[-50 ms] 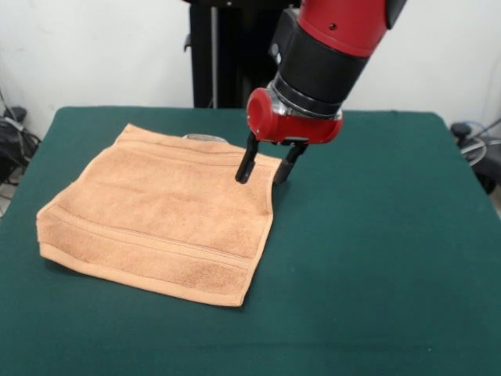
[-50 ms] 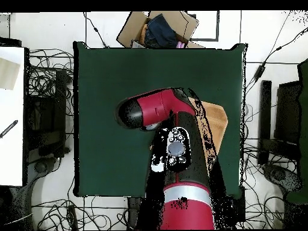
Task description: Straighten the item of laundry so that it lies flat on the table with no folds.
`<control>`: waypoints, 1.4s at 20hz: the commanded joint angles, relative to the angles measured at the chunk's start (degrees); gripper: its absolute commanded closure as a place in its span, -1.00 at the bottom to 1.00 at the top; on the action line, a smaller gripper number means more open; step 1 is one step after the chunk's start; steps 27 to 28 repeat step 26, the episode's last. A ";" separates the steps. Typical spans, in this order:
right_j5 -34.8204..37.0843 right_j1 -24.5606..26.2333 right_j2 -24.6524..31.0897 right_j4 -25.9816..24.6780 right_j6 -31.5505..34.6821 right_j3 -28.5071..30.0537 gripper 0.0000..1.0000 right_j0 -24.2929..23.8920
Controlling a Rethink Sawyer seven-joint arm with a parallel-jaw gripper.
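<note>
The item of laundry (image 1: 156, 227), a light orange-tan towel with band stripes, lies spread on the left half of the dark green table (image 1: 376, 274). Its left edge looks thick, as if doubled. A small pale tag (image 1: 205, 139) shows at its far edge. My gripper (image 1: 263, 176) hangs open just over the towel's far right corner, one black finger (image 1: 246, 166) above the cloth and the other at its edge. In the overhead view the arm covers the gripper and most of the towel (image 2: 218, 123); only a strip of cloth shows on the table (image 2: 108, 78).
A cardboard box (image 2: 137, 27) with dark cloth inside stands beyond the table's far edge in the overhead view. Cables (image 2: 51, 84) lie all round the table on the floor, and a white surface (image 2: 12, 114) stands at the left.
</note>
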 commanded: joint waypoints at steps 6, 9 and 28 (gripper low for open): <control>-2.82 3.55 -0.28 -5.89 1.84 7.99 -1.00 1.28; -4.24 3.78 -0.64 -6.49 3.53 8.77 -1.00 1.79; -9.78 7.79 -3.89 -9.80 10.14 8.28 -1.00 5.33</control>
